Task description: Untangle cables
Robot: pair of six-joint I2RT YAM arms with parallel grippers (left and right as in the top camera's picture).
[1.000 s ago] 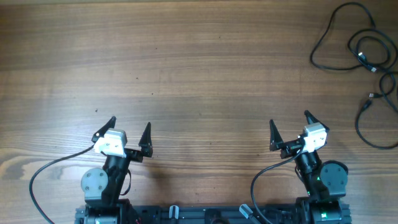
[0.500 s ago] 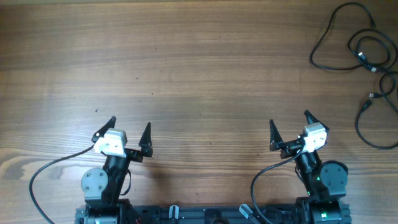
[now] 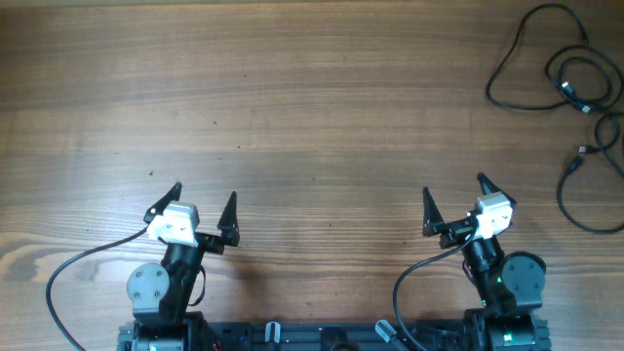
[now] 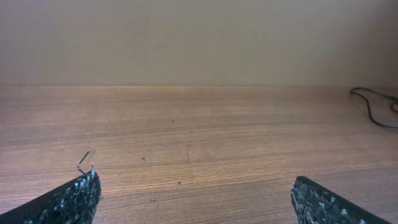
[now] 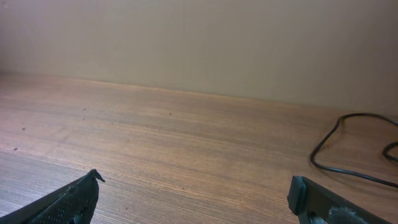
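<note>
Thin black cables [image 3: 546,58] lie looped together at the far right corner of the wooden table, with small plug ends [image 3: 575,97]. One more loop [image 3: 577,195] lies just below them at the right edge. A stretch of cable shows at the right of the right wrist view [image 5: 336,158] and of the left wrist view [image 4: 373,109]. My left gripper [image 3: 203,207] is open and empty near the front left. My right gripper [image 3: 455,200] is open and empty near the front right, well short of the cables.
The arm bases and their thicker black wires [image 3: 78,268] sit along the table's front edge. A plain beige wall [image 4: 199,37] rises behind the table.
</note>
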